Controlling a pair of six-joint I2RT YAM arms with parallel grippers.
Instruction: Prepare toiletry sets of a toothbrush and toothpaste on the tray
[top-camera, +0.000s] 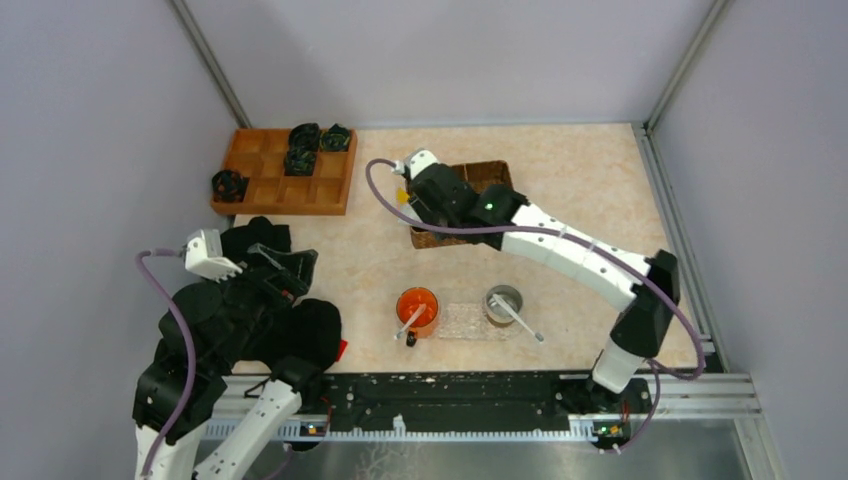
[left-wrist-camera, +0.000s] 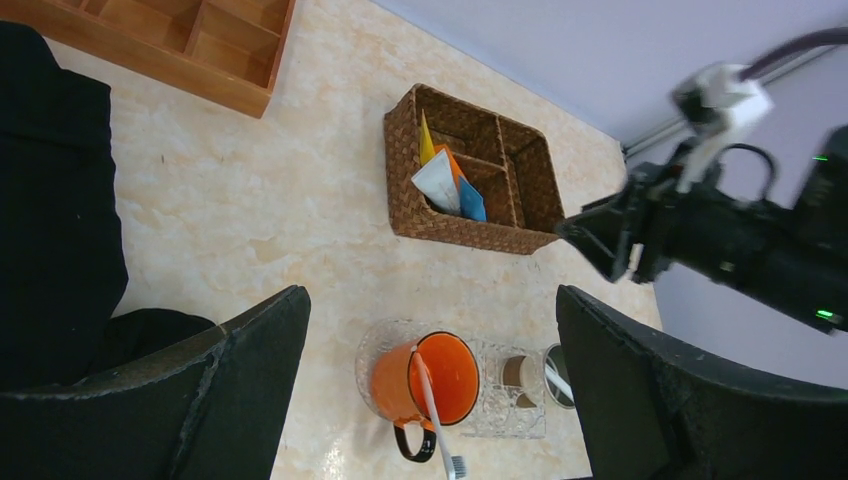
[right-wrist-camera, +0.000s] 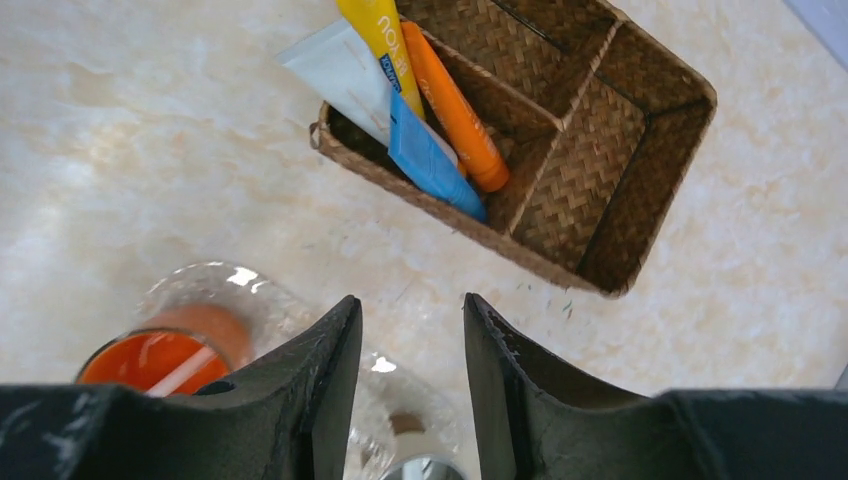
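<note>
Left gripper (left-wrist-camera: 430, 292) gapes wide, empty. Beyond it, a flat, clear, bumpy plastic tray (top-camera: 466, 325) bears an orange mug (top-camera: 417, 308) beside a steel cup (top-camera: 503, 302), each holding a slim white toothbrush (top-camera: 410, 325). Farther off, the right gripper (right-wrist-camera: 410, 300), parted and empty, hovers above a brown wicker basket (right-wrist-camera: 520, 252) holding yellow, orange and blue tubes (right-wrist-camera: 455, 110).

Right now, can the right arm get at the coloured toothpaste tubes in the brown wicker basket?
Probably yes: its empty end effector hangs above the basket, and nothing covers the tubes.
</note>
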